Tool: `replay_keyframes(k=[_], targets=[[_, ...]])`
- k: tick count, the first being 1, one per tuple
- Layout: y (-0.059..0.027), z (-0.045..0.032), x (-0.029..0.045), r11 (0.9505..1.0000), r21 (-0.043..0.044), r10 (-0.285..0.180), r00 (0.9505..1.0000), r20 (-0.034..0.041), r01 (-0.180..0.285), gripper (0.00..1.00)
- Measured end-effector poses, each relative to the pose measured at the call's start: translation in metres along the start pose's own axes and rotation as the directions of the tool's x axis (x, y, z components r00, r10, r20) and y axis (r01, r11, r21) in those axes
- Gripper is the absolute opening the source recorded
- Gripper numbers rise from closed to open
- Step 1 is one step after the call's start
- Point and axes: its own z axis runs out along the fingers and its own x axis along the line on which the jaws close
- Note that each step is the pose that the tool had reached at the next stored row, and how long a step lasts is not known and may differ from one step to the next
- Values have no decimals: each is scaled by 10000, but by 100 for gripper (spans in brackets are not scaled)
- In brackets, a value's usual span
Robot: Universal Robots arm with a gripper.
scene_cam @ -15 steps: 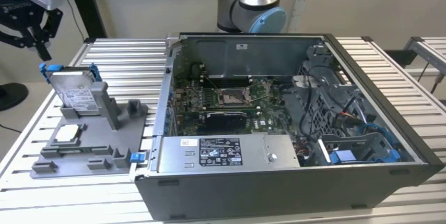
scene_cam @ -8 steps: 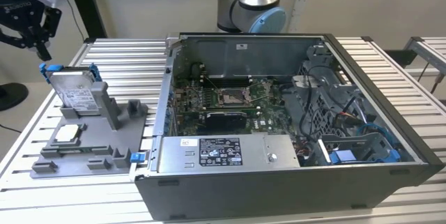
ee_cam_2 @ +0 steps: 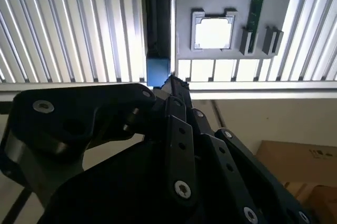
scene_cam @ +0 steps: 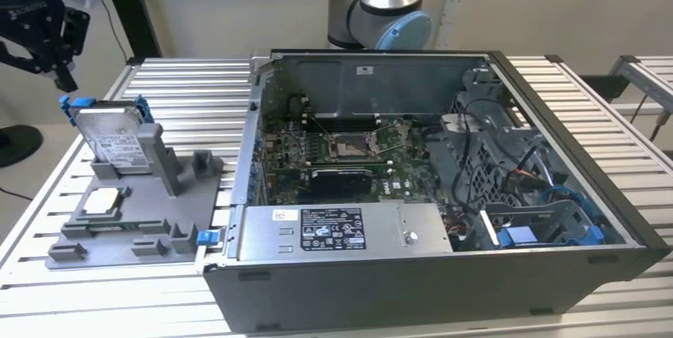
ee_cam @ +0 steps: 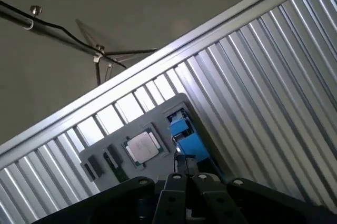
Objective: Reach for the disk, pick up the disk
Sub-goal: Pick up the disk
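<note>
The disk (scene_cam: 113, 139) is a silver-grey drive with a white label and blue side rails. It stands upright in a slot of the grey fixture (scene_cam: 137, 232) on the exterior view's left. My gripper (scene_cam: 65, 79) hangs just above the disk's top corner, toward the exterior view's left, not touching it. Its fingers look pressed together with nothing between them. In the second wrist view the gripper (ee_cam_2: 172, 81) tip sits right over the disk's blue rail (ee_cam_2: 158, 71). In the first wrist view the gripper (ee_cam: 184, 162) is close to the same blue rail (ee_cam: 184, 132).
A small white-topped square chip (scene_cam: 102, 200) lies in the fixture beside the disk, also seen as the chip (ee_cam_2: 213, 32) and the chip (ee_cam: 142, 146). An open computer case (scene_cam: 421, 188) fills the middle of the slatted metal table (scene_cam: 189, 86). Cardboard boxes (ee_cam_2: 300, 166) sit below the table edge.
</note>
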Motion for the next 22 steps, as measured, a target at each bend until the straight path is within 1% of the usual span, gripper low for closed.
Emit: replay_keyframes(k=[3, 6, 8, 11, 13, 15, 19, 21, 22], targets=[[0, 0, 0, 9985, 1, -547, 9985, -20, 547, 0], [0, 0, 0, 9942, 2, -1074, 9942, -39, 1074, 0], [0, 0, 0, 9897, 3, -1430, 9897, -50, 1430, 0], [0, 0, 0, 9803, 3, -1973, 9803, -68, 1973, 0], [0, 0, 0, 9725, 0, -2329, 9725, -81, 2329, 0], [0, 0, 0, 9634, -2, -2681, 9633, -92, 2681, 0], [0, 2, 0, 9416, -2, -3366, 9416, -113, 3367, 0], [0, 4, 0, 9286, 10, -3712, 9285, -125, 3712, 0], [0, 6, 0, 9236, 18, -3834, 9235, -127, 3834, 0]])
